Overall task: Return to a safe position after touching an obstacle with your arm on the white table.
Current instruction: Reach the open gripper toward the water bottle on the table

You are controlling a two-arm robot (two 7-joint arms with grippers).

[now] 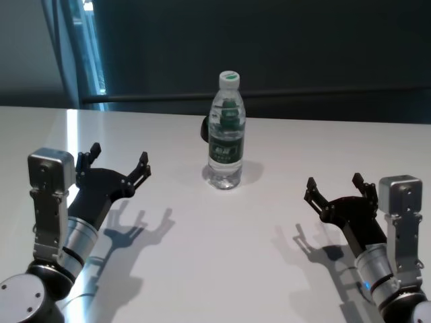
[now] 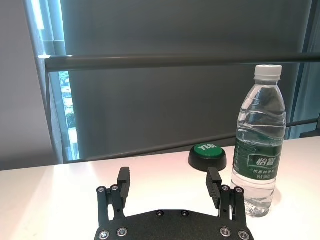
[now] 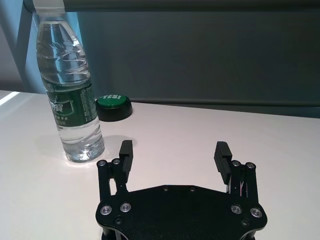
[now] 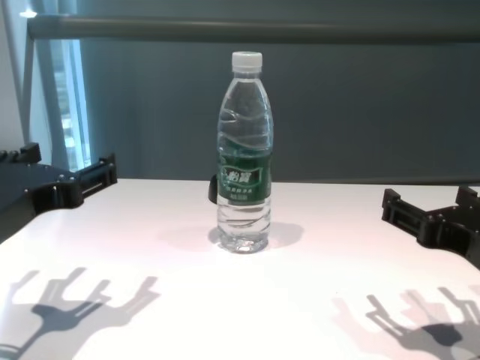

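The white table (image 1: 222, 269) is seen spread wide beneath both arms, and the water bottle (image 1: 225, 131) is found standing upright near its middle, towards the far side, with its white cap on. The left gripper (image 1: 120, 161) is held above the table well to the bottle's left, its fingers spread apart and empty; the right gripper (image 1: 337, 190) is held likewise well to the bottle's right, fingers apart and nothing between them. Neither arm is touching the bottle, so the withdrawal to a safe pose is judged to be nearly or fully complete; little more than a steady hold is called for. A green push button (image 2: 207, 155) marked "YES" is seen just behind the bottle, apart from both grippers. Nothing is seen obstructing either arm.
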